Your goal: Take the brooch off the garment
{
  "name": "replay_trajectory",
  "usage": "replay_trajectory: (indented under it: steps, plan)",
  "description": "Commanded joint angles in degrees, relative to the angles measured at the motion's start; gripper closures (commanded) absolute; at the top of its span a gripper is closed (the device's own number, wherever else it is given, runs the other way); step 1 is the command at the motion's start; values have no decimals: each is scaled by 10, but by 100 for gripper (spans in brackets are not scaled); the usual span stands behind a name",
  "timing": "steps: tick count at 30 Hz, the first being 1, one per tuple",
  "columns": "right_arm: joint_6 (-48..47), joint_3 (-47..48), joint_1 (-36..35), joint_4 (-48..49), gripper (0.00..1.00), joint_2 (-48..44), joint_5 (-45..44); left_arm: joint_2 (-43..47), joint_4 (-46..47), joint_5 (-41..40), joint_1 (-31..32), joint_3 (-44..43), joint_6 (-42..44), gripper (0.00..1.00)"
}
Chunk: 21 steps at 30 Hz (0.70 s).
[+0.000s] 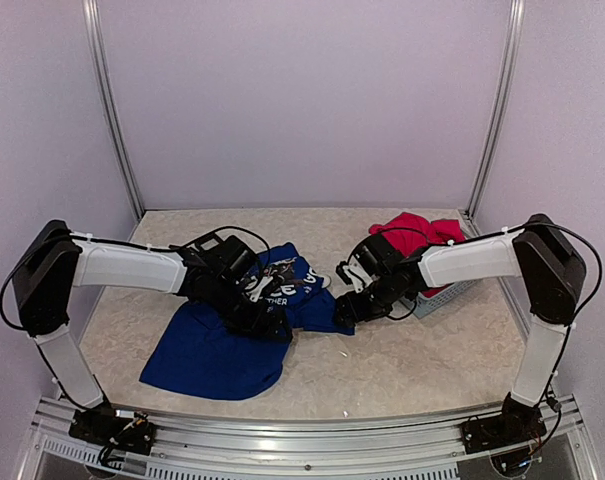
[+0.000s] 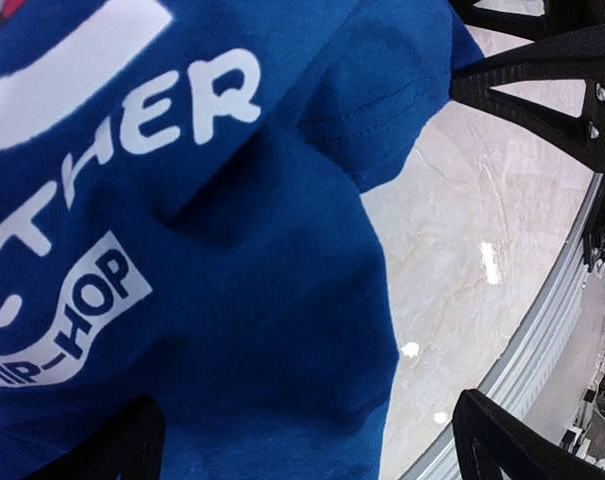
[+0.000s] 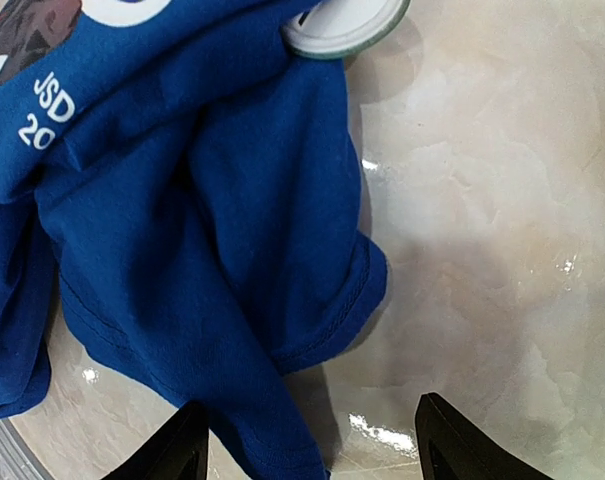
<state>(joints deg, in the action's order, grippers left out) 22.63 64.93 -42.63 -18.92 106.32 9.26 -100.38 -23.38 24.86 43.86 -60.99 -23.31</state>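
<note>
blue shirt [image 1: 212,355] lies crumpled on the beige table [image 1: 422,365], centre-left, print up.

top view: left gripper [image 1: 272,325] is low over the cloth by the print and right gripper [image 1: 344,308] is at the shirt's right edge. the two are near each other. red garment [image 1: 414,232] is heaped on a basket [image 1: 450,295] at far right, apart from the shirt.

left wrist: fingers [image 2: 512,445] spread wide, nothing clamped. white lettering "ther" and "hip-hop" is up and to the left of them. can't tell if they touch the cloth.

right wrist: fingers [image 3: 452,445] apart too, not pinching anything, with a blue fold running down between them. brooch [image 3: 344,22], a round white disc with a pale rim, sits at the top edge of that view. it's at the shirt's edge, partly under a fold, well apart from the fingertips.
</note>
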Motion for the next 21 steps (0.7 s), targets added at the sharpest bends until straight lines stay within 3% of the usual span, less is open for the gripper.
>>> replay_trajectory:
  steps: [1, 5, 10, 17, 20, 21]
  plan:
    - [18, -21, -3, 25, 29, 1, 23, -21, -35, -49, 16, -29, -2, 1]
    - [23, -43, -3, 47, 34, -8, 34, -43, -101, -180, 45, -65, -21, 1]
    - [22, -48, -4, 61, 52, -3, 38, -70, -135, -239, 60, -80, -47, 38]
    - [22, -34, -4, 54, 100, 2, 9, -68, -119, -232, 57, -65, -82, 83]
    - [18, -15, -3, 33, 100, -20, -38, -61, -114, -235, 47, -62, -102, 100]
    - [14, -6, -3, 26, 100, -30, -62, -58, -115, -240, 41, -62, -110, 100]
